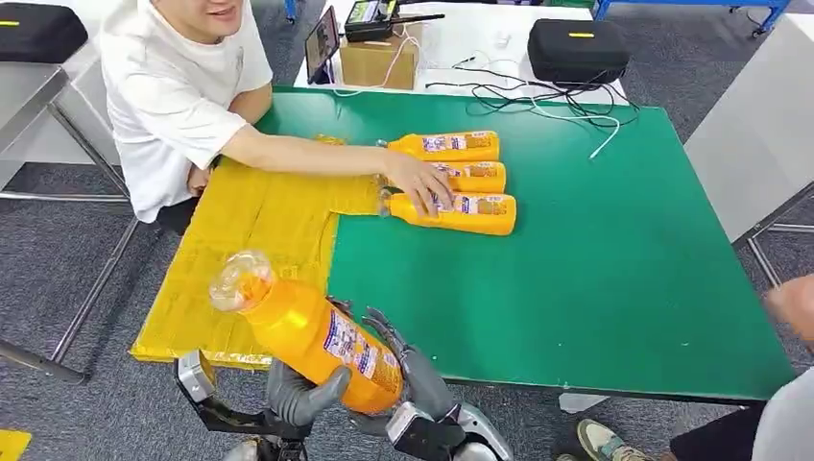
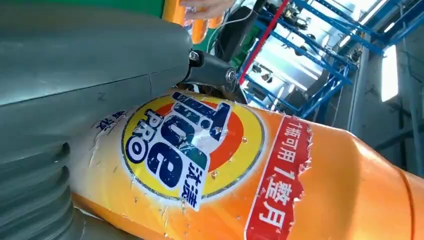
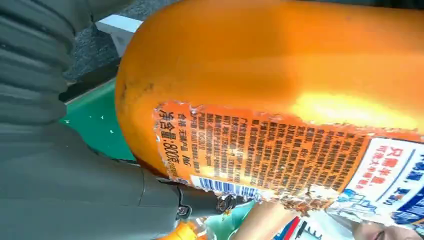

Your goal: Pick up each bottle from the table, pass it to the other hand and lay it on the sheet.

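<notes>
An orange detergent bottle with a clear cap hangs tilted above the table's front edge, cap toward the yellow sheet. My left hand grips its lower body from the left. On the right, my right hand is open beside the same bottle. In the left wrist view the bottle's logo label lies against my left hand. The right wrist view has the bottle's back label next to my right hand. Three more orange bottles lie on the green table.
A person in a white shirt sits at the far left, one hand resting on the lying bottles. Another person's hand and shoe are at the right. A box, cables and a black case lie beyond the table.
</notes>
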Robot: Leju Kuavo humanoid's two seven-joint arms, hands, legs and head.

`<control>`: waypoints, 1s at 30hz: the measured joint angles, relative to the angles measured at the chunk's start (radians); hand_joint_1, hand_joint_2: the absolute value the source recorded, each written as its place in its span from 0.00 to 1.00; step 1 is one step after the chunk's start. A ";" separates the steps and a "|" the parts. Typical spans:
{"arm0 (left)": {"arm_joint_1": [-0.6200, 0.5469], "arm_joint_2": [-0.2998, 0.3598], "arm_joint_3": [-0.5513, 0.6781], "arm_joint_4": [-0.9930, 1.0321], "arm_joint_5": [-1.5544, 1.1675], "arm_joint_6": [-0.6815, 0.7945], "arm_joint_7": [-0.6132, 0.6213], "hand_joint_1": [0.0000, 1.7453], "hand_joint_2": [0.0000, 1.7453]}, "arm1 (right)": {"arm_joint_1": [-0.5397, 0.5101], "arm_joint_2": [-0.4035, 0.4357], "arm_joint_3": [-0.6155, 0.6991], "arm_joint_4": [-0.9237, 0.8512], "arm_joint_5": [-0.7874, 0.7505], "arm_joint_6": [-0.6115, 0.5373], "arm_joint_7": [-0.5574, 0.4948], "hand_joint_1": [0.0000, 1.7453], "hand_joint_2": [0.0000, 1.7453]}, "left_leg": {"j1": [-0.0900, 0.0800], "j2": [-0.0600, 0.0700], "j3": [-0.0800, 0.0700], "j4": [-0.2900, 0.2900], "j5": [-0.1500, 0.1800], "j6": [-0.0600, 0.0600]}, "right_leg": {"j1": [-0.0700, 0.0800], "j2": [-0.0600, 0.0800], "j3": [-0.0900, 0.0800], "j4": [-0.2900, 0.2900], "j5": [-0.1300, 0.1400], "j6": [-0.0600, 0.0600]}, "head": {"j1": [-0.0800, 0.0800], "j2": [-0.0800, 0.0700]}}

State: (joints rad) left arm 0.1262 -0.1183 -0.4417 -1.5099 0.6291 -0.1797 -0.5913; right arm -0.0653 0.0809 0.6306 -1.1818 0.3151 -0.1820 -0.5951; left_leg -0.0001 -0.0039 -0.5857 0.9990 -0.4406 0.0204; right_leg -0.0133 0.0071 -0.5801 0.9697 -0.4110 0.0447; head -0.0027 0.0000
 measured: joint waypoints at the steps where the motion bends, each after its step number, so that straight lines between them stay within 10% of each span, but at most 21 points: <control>1: 0.000 -0.002 0.000 -0.001 0.000 0.000 0.000 1.00 1.00 | 0.002 -0.001 -0.003 -0.003 0.000 0.000 0.000 0.00 0.00 | 0.000 0.000 0.000 0.000 0.000 0.000 | 0.000 0.000 0.000 0.000 0.000 0.000 | 0.000 0.000; 7: 0.012 -0.007 0.018 -0.014 -0.017 0.048 -0.015 1.00 1.00 | 0.050 -0.013 -0.052 -0.050 0.000 -0.039 0.021 0.00 0.00 | 0.000 0.000 0.000 0.000 0.000 0.000 | 0.000 0.000 0.000 0.000 0.000 0.000 | 0.000 0.000; 19: -0.068 -0.034 0.216 0.145 -0.770 0.847 -0.104 1.00 1.00 | 0.148 -0.033 -0.160 -0.169 -0.042 -0.195 -0.034 0.00 0.00 | 0.000 0.000 0.000 0.000 0.000 0.000 | 0.000 0.000 0.000 0.000 0.000 0.000 | 0.000 0.000; 30: -0.247 -0.037 0.523 0.549 -1.606 0.879 -0.030 0.92 1.00 | 0.145 -0.039 -0.176 -0.172 -0.011 -0.237 -0.082 0.00 0.00 | 0.000 0.000 0.000 0.000 0.001 0.000 | 0.000 0.000 0.001 0.001 0.000 0.000 | 0.000 0.000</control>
State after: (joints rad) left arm -0.1206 -0.1549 0.0810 -0.9612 -0.9773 0.6992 -0.6217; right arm 0.0802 0.0423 0.4543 -1.3539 0.3036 -0.4189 -0.6767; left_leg 0.0000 -0.0040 -0.5857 0.9988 -0.4399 0.0208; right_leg -0.0133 0.0070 -0.5793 0.9702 -0.4108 0.0446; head -0.0027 0.0000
